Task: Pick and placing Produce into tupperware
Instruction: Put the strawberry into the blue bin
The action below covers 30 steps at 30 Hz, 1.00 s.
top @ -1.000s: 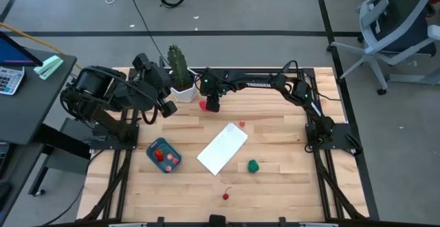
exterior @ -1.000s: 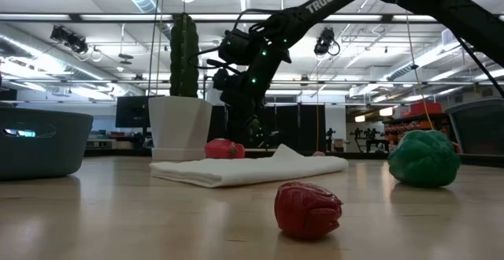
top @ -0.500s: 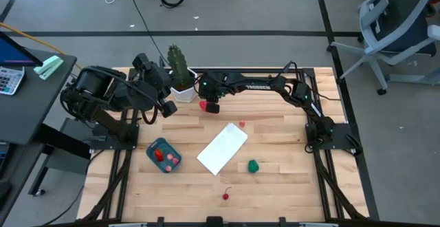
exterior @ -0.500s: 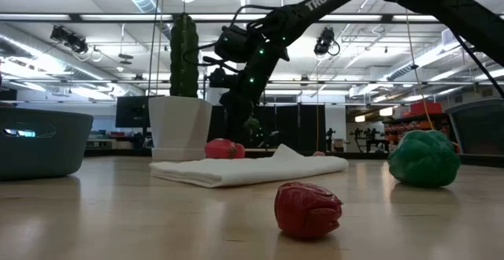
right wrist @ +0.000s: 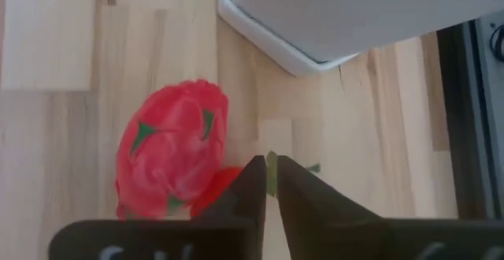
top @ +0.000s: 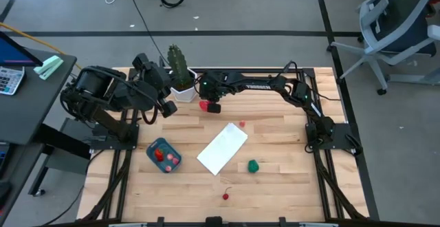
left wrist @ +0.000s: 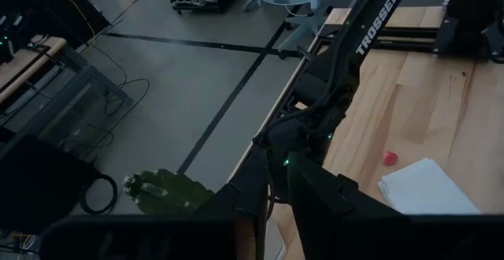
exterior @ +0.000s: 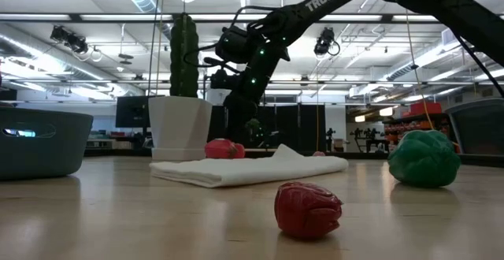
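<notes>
— One dragon fruit lies on the table (top: 275,192) beside the white pot (top: 183,91)?
— Yes; the right gripper (right wrist: 268,183), fingers pressed together, hovers just beside it. The tupperware (top: 163,155) sits well apart; the left gripper (top: 168,107) waits, state unclear.

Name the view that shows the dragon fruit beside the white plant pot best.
The right wrist view: the dragon fruit shows large at left, just past the right gripper. The high view shows a small red spot; the low view shows it sideways, far off by the pot; the left wrist view misses it.

Pale matt wood table (top: 275,186) — smooth plastic white pot (right wrist: 354,16), waxy-looking red dragon fruit, soft-folded white cloth (exterior: 252,168).
</notes>
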Each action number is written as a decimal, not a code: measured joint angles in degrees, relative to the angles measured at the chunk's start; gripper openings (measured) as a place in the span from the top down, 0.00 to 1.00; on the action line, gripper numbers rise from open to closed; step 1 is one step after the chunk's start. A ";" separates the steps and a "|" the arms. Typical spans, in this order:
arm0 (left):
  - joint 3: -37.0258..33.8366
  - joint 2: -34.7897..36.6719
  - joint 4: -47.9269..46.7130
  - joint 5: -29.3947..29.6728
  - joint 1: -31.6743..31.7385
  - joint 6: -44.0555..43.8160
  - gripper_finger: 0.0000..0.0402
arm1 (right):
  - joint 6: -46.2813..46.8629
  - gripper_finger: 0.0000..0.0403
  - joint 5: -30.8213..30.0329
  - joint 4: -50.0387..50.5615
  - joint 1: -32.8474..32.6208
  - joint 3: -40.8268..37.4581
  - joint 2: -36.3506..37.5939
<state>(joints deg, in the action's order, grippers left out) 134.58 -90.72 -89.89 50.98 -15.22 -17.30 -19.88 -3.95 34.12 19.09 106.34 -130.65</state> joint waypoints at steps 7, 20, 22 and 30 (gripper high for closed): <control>0.00 0.02 -0.05 0.00 0.00 -0.02 0.86 | -6.19 0.97 -5.12 0.25 -0.17 -0.02 0.08; 0.00 0.00 -0.09 0.00 0.00 0.09 0.87 | -18.60 0.68 -4.13 3.14 1.37 -0.02 0.37; 0.00 0.00 -0.09 0.00 0.00 0.11 0.87 | -18.94 0.60 -4.07 2.88 1.11 -0.02 0.39; 0.00 0.00 -0.12 0.00 0.00 0.11 0.86 | -18.91 0.42 -6.96 4.51 0.66 -0.02 1.94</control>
<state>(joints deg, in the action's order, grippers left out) 134.58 -90.72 -90.01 50.98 -15.22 -17.19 -38.79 -10.91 38.64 19.75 106.32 -128.71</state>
